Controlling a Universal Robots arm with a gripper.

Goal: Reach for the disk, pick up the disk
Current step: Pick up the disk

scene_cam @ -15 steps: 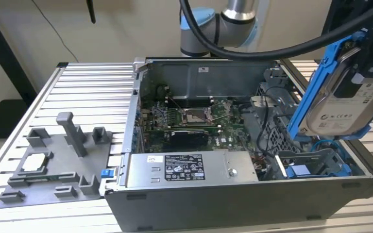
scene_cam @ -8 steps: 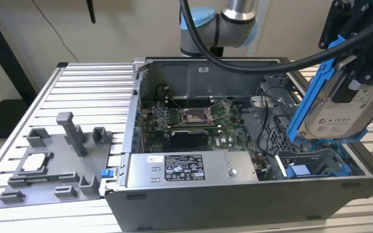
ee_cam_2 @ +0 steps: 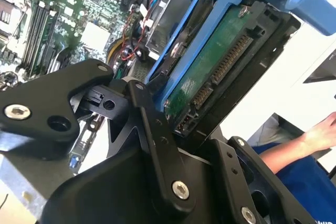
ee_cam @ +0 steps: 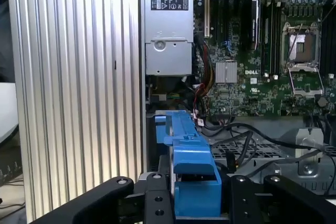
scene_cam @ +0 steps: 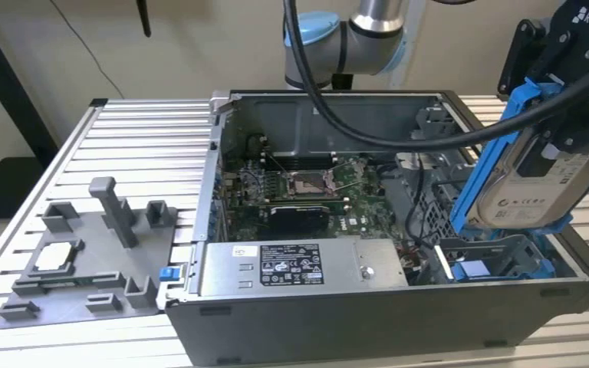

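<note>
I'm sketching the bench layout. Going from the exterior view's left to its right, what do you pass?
Grey fixture tray → open computer case with its motherboard → the disk, held up in the gripper.

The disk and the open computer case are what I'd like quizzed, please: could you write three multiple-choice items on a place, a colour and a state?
1. Where is the disk in the exterior view?
A. Lying on the grey fixture tray
B. Held up over the case's corner at the exterior view's right
C. Flat on the power supply

2. What colour is the bracket framing the disk?
A. Red
B. Yellow
C. Bright blue

3. What state is the gripper in?
A. Shut on the disk
B. Open and holding nothing
C. Shut on a cable

Answers:
1. B, since the disk hangs tilted above the computer case, clear of the blue bay beneath it.
2. C, as the blue frame runs along the disk's edges in all views.
3. A, because the second wrist view shows the black jaws clamping the disk.
</note>
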